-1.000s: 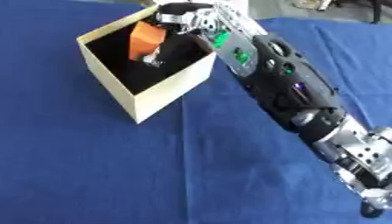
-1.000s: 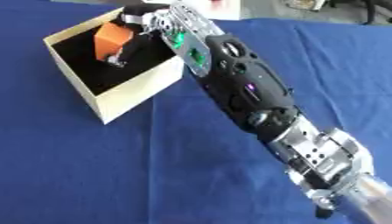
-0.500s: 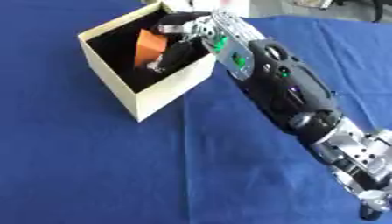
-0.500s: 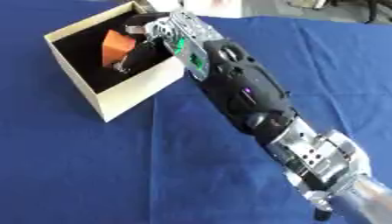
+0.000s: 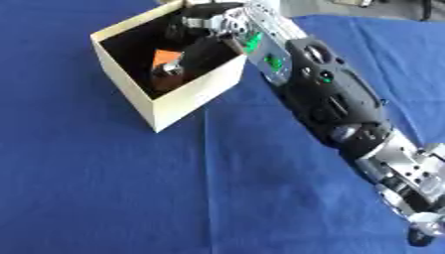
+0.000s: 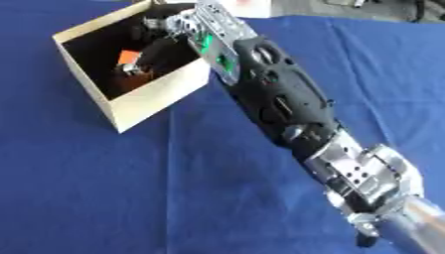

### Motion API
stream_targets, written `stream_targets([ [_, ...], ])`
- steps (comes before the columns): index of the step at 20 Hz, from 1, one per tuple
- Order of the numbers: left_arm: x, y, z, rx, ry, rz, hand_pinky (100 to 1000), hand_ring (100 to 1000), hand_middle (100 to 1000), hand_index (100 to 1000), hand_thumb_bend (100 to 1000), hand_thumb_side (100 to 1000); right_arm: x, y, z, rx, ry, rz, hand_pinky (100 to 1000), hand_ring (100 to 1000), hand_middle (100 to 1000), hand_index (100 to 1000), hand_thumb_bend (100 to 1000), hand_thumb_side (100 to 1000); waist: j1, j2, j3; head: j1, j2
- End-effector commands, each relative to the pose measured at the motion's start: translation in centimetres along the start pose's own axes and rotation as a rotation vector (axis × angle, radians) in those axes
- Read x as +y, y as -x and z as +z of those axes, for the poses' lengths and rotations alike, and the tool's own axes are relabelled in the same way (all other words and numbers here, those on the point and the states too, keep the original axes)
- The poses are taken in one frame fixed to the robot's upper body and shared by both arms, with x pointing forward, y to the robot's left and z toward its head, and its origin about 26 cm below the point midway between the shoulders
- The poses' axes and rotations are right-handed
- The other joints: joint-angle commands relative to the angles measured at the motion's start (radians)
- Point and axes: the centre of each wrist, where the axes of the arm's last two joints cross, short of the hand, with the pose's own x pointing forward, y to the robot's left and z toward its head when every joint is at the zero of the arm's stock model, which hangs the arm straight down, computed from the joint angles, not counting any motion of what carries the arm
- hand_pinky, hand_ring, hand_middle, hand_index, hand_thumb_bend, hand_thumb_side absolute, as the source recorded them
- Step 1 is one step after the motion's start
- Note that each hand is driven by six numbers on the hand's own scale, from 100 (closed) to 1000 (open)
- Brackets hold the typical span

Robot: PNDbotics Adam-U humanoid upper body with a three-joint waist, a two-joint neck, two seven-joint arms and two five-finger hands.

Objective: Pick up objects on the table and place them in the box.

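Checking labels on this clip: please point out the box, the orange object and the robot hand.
box [image 5: 187, 101]: left eye view, on its pale front wall.
orange object [image 5: 162, 57]: left eye view, on its orange face inside the box.
robot hand [image 5: 208, 25]: left eye view, on the hand reaching into the box.

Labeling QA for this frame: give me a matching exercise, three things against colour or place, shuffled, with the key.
Things:
1. box
2. orange object
3. right robot hand
4. tablecloth

Descriptions:
A. blue, covers the table
B. cream outside, dark inside
C. reaches down into the box from its far right side
D. low inside the box, under the fingers

Pairs: 1-B, 2-D, 3-C, 4-A
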Motion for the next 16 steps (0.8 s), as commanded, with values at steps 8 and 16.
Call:
stream_targets([
  [8, 0.6, -0.5, -0.6, -0.024, -0.015, -0.006, 683, 619, 683, 781, 661, 888, -3.4, -0.9, 2.2, -0.061, 0.117, -0.027, 872, 937, 778, 915, 424, 726, 0.017, -0.036, -0.006, 0.005, 0.012],
  [16, 0.7, -0.4, -0.4, -0.016, -0.015, -0.011, 684, 619, 683, 781, 659, 888, -6.9, -2.1, 7.6, -0.195, 0.268, -0.107, 846, 913, 745, 893, 294, 720, 0.03, -0.053, -0.035, 0.019, 0.03],
])
